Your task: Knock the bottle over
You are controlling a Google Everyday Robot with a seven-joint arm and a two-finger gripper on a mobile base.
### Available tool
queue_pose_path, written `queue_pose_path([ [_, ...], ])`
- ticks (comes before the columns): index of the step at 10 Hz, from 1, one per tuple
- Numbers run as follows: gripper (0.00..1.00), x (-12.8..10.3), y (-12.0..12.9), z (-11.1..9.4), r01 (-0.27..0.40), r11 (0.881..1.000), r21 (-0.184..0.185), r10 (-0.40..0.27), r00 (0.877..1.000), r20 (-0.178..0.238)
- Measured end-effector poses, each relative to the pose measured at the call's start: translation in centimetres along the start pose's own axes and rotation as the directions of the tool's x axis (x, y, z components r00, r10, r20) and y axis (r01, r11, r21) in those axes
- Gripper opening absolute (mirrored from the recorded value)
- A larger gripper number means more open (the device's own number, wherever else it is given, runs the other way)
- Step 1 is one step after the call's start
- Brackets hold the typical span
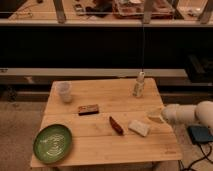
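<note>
The bottle (139,85) stands upright near the far right corner of the wooden table (100,150); it is slim and pale, with a white cap. My gripper (155,116) reaches in over the table's right edge on a white arm (186,113). It sits nearer than the bottle and slightly to its right, apart from it, just right of a flat white block (139,127).
A translucent cup (64,91) stands at the far left. A brown box (88,109) and a reddish-brown item (116,125) lie mid-table. A green plate (52,142) sits at the front left. A dark shelf unit runs behind the table.
</note>
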Motion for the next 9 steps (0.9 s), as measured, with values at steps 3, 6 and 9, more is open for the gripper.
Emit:
queue_pose_path([
  [3,0.0,4.8,7.1,1.3,0.14,0.976,-0.166,-0.14,0.99,0.016],
  [6,0.0,5.3,13.6,-0.7,0.188,0.943,-0.273,-0.169,0.982,0.09],
  [9,0.0,6.0,17.3,-1.1,0.073,0.961,-0.268,-0.063,0.997,0.046],
])
